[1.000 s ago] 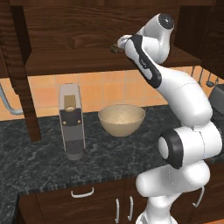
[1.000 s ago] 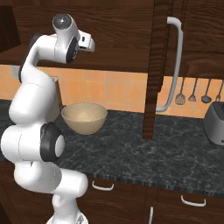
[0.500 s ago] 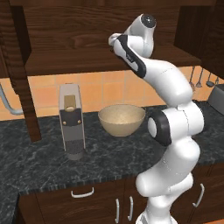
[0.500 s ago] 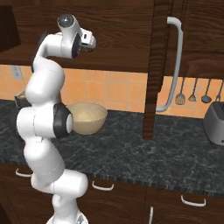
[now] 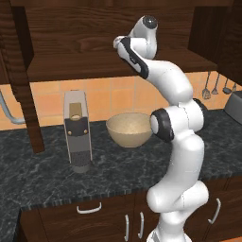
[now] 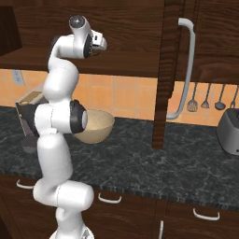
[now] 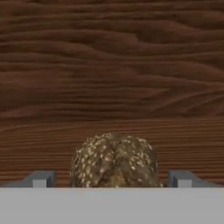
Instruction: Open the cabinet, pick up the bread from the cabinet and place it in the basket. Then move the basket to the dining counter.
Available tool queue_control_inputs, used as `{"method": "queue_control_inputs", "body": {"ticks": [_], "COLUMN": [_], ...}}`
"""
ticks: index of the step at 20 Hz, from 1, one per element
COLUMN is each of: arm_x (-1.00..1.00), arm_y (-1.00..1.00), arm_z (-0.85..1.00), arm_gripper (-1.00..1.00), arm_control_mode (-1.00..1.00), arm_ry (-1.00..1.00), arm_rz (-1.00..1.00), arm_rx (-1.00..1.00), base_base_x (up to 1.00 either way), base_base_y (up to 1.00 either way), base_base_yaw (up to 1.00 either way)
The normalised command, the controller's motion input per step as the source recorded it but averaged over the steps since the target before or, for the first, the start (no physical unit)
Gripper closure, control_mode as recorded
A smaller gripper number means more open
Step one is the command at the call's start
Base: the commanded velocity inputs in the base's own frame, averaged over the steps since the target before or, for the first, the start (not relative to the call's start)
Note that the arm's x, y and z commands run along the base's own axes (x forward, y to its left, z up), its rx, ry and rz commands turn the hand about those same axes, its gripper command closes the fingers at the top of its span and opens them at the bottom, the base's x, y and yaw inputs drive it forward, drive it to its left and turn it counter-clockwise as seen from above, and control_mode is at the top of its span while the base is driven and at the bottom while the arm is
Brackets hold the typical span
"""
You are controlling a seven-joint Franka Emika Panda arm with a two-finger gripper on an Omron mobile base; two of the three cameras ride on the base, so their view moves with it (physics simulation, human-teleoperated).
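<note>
Black speckled granite tabletop (image 5: pixel 56 182) along an orange tiled wall (image 5: pixel 104 97). Below its front edge, dark wood low cabinets (image 6: pixel 126 217) with short curved silver handles (image 5: pixel 89 208). Toward the left end, a tall grey-and-black appliance (image 5: pixel 78 132). At the right end, a grey toaster (image 6: pixel 229 131), with dark utensils (image 6: pixel 205 100) hanging on the wall just above.

A tall grey-and-black appliance (image 5: pixel 78 137) is parked upright on the black granite worktop (image 5: pixel 108 175), with utensils (image 6: pixel 212 100) hung on the wall above a toaster (image 6: pixel 229 131).
</note>
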Motion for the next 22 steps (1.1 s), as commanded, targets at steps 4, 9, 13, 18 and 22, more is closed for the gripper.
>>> {"method": "queue_control_inputs", "body": {"ticks": [4,9,13,18,22], "arm_x": [0.23,0.18,-0.08,-0.05,0.0], "arm_y": [0.0,0.0,0.01,0.08,0.08], "arm_z": [-0.09,-0.09,-0.53,-0.56,-0.5], "arm_gripper": [-1.0,-1.0,-1.0,-1.0,1.0], "arm_control_mode": [-1.0,-1.0,-1.0,-1.0,-1.0], "arm_ry": [0.12,0.06,0.0,-0.01,-0.03], "arm_rz": [0.0,0.0,0.0,0.0,0.0], "arm_rx": [0.0,0.0,0.0,0.0,0.0], "base_base_x": [0.0,0.0,0.0,0.0,0.0], "base_base_y": [0.0,0.0,0.0,0.0,0.0], "base_base_yaw": [0.0,0.0,0.0,0.0,0.0]}}
